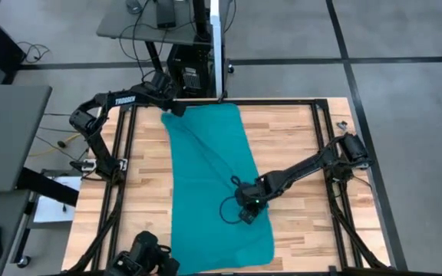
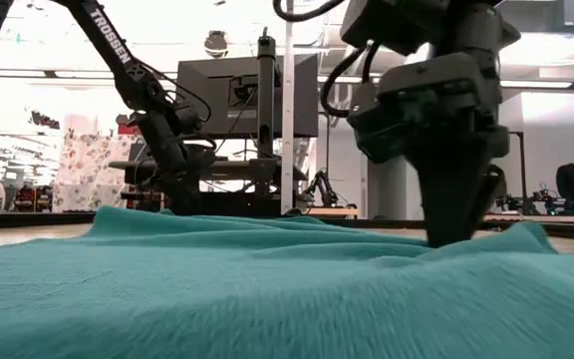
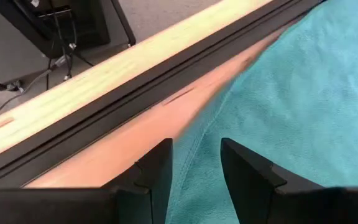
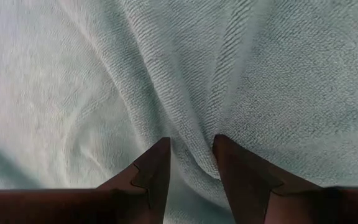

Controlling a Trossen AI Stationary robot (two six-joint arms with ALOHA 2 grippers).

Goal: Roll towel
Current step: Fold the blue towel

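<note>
The teal towel [image 1: 209, 176] lies lengthwise on the wooden table, from the far edge to the near edge. A raised crease [image 1: 206, 149] runs slantwise across it between the two grippers. My left gripper [image 1: 176, 110] is at the towel's far left corner and is part open. My right gripper [image 1: 248, 213] stands over the towel's right side, toward the near end, shut on a pinch of cloth. In the low view the towel [image 2: 217, 279] rises in a small peak at the right gripper [image 2: 456, 239]. My left gripper is above the towel's edge [image 3: 194, 168] at the far left corner with its two fingers apart, slanting down from the table's far left. The towel there lies on the table. My right gripper pinches a raised fold of the towel [image 4: 191, 158] between its two fingers, coming from above and pointing steeply down. Wrinkles run out from the fold. The cloth around it [image 2: 506, 244] stays on the table.
Dark frame rails [image 1: 336, 192] run along the table's sides and far edge [image 3: 135, 81]. Part of another robot arm sits at the near edge, left of the towel. A cable loop [image 1: 225, 208] hangs by the right gripper. Bare wood [image 1: 298, 146] shows on both sides of the towel.
</note>
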